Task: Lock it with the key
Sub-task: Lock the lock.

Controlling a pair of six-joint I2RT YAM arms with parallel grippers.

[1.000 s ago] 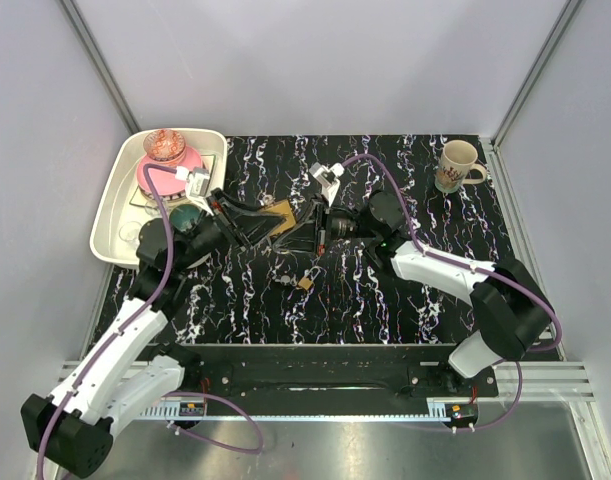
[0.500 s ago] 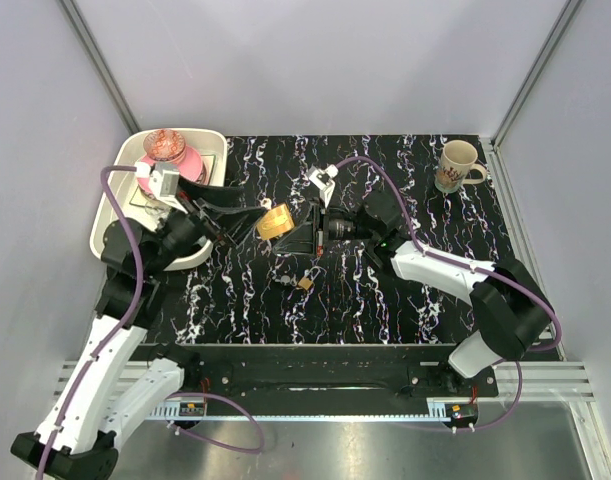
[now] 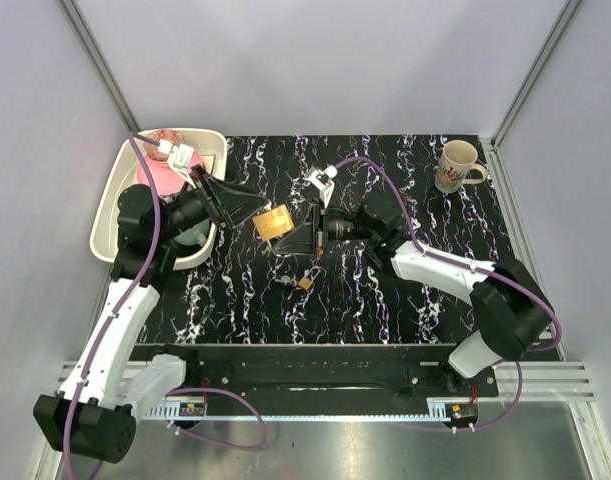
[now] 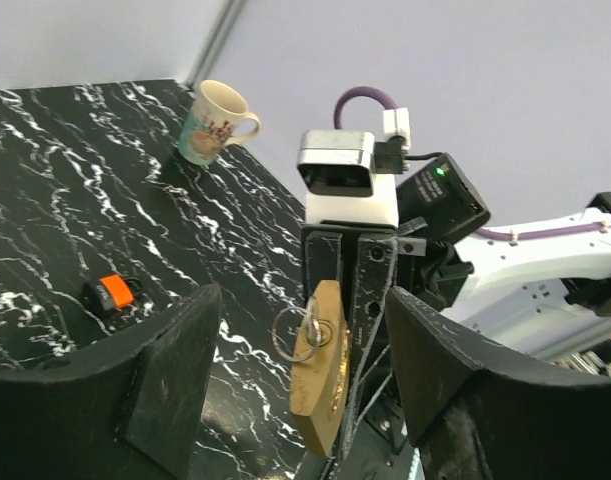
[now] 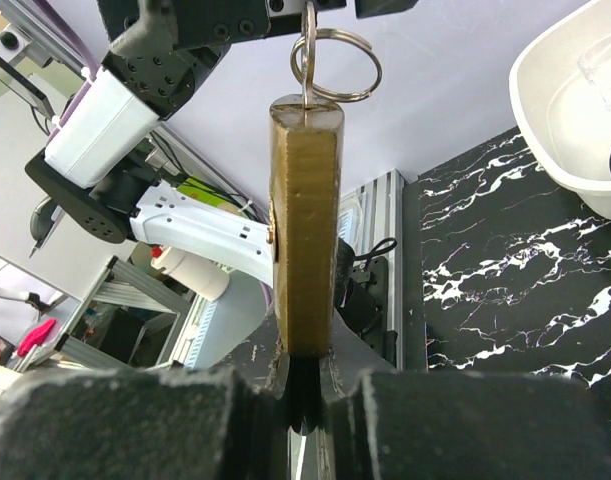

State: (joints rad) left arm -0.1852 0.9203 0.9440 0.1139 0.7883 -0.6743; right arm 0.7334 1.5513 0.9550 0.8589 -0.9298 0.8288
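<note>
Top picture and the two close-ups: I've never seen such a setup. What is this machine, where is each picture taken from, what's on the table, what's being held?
The machine is two robot arms bolted at the near edge of a table, each ending in a two-finger gripper. The top picture looks down from above and behind them; the other two come from cameras on the left and right wrists, each showing its own fingers. The right gripper is clamped on a brass padlock with a key and ring sticking out of its free end. The left gripper is open, facing it, gripping nothing. On the black marbled table are a mug, a white tub, a smaller padlock and a small black-and-orange object.
</note>
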